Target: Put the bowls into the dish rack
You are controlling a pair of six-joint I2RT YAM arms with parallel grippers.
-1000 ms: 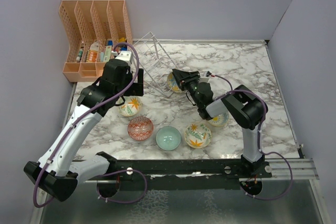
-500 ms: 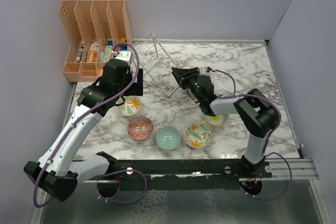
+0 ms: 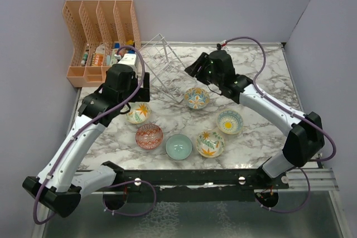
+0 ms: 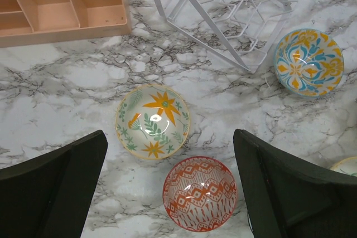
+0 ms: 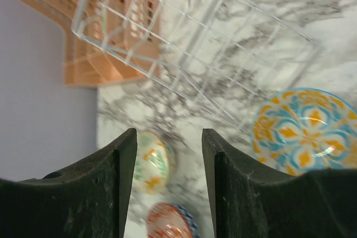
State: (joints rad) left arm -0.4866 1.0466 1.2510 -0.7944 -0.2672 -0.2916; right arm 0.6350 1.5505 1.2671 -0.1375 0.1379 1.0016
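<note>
Nothing loaded yet: six bowls [image 3: 178, 146] sit on the counter [image 3: 262, 65], the dish rack [image 3: 163, 62] is bare. The left claw [image 4: 169, 137] and right claw [image 5: 168, 135] both gape, empty.

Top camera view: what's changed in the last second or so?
The right pincer let go of the blue-patterned bowl by the dish rack and pulled up and back, open and empty. Its arm stretched out, uncovering the yellow-sun bowl. The blue-patterned bowl lies upright just in front of the rack. The left pincer, open, and the other four bowls barely changed.
</note>
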